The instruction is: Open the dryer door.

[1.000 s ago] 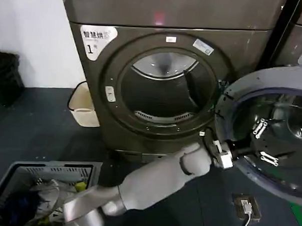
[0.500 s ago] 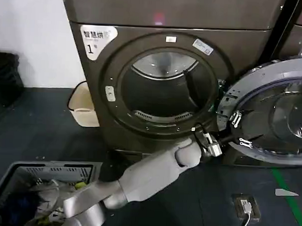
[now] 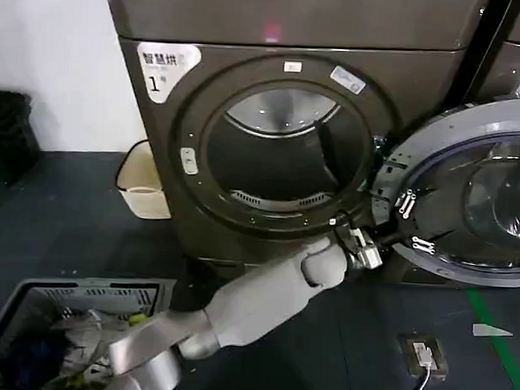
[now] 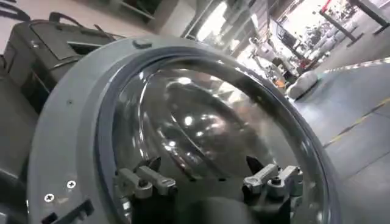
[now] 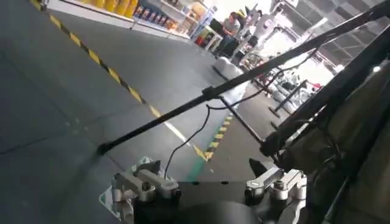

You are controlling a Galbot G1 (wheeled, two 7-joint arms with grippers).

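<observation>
The dryer door (image 3: 467, 200) now stands swung wide on its hinge at the dryer's own right side, its pale grey inner face and domed glass turned outward toward the room. A second ago it hung lower and closer to the camera, and the left hand (image 3: 387, 244) was pressed further along its rim; over the last half second the door has hardly moved, and the arm has settled with it. That suggests the swing has reached its limit.

The left hand sits at the door's lower inner edge, just beside the hinge. In the left wrist view its fingers (image 4: 146, 181) are spread apart with the glass dome ahead of them and nothing held between them, so the hand is open and empty, at most resting against the door rather than clamping it.

Behind the hand, the dryer (image 3: 272, 118) shows its full round drum opening (image 3: 283, 157), unobstructed. By my judgement the task is essentially done; all that is left is to withdraw the arm without dragging the door back.

The right hand (image 5: 210, 182) hangs parked, facing the floor away from the machine, fingers likewise apart and empty.
</observation>
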